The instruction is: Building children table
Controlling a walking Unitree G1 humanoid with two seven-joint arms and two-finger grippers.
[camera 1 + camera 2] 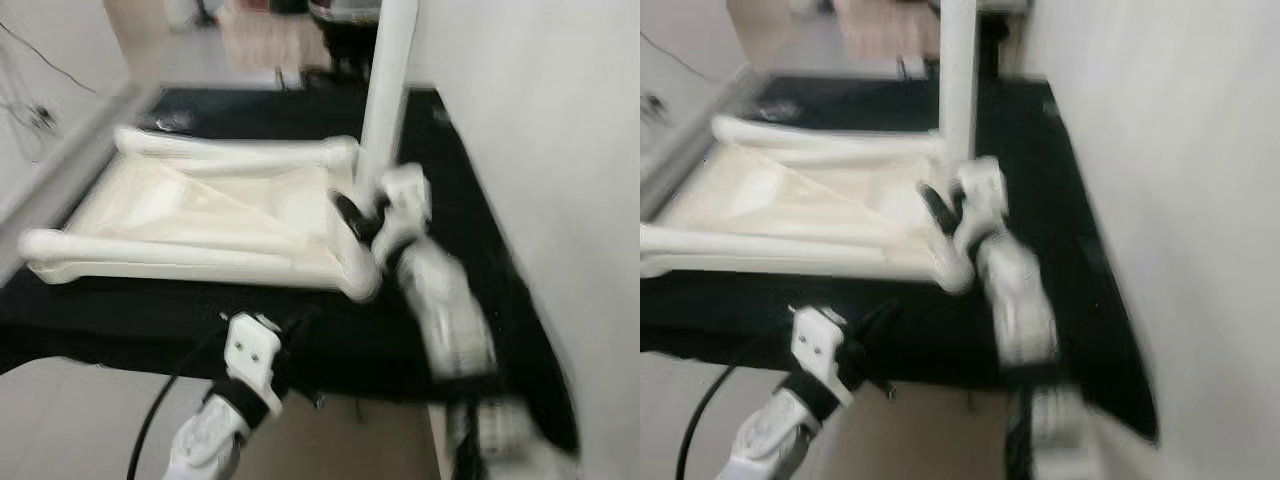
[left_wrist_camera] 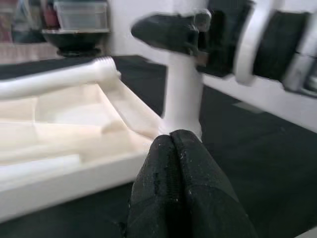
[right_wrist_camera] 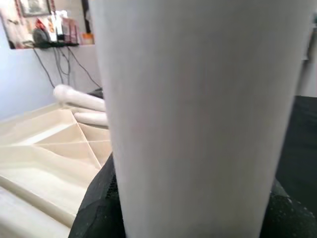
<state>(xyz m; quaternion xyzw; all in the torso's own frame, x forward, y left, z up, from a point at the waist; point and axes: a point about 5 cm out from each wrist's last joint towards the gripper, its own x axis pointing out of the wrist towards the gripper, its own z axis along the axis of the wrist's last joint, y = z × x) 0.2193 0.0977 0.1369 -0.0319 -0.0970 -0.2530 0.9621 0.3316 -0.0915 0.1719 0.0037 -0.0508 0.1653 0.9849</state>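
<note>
Presently gripping the upright white table leg (image 1: 388, 90) low down with the right gripper (image 1: 358, 218), fingers pinching the tube from either side just above the corner socket of the upturned cream tabletop (image 1: 200, 215). Lying underside up on the black mat (image 1: 460, 180), that tabletop, ribs showing, with three more white legs lying along its edges, two at the far and one at the near. Standing at the right-hand near corner, the held leg, close beside the white wall (image 1: 560, 150).

Hovering lower down near the mat's front edge, the left gripper (image 1: 300, 325), fingers pressed together on nothing, pointing towards that same corner in the left wrist view, where the leg's foot (image 2: 182, 106) is meeting the frame.

Probably seating or twisting the leg into its socket, judging by the grasp; not possible to tell through the blur whether the thread is fully home.

Risking several things from here. Cross-threading or jamming, if the leg is tipping off vertical while being turned. Dragging or lifting the light tabletop across the mat, since nothing is pinning it down and the left gripper is standing clear of it. Slipping round the smooth tube rather than turning it, with such a narrow pinch. Knocking the tall leg against the wall, given how close it is standing.
</note>
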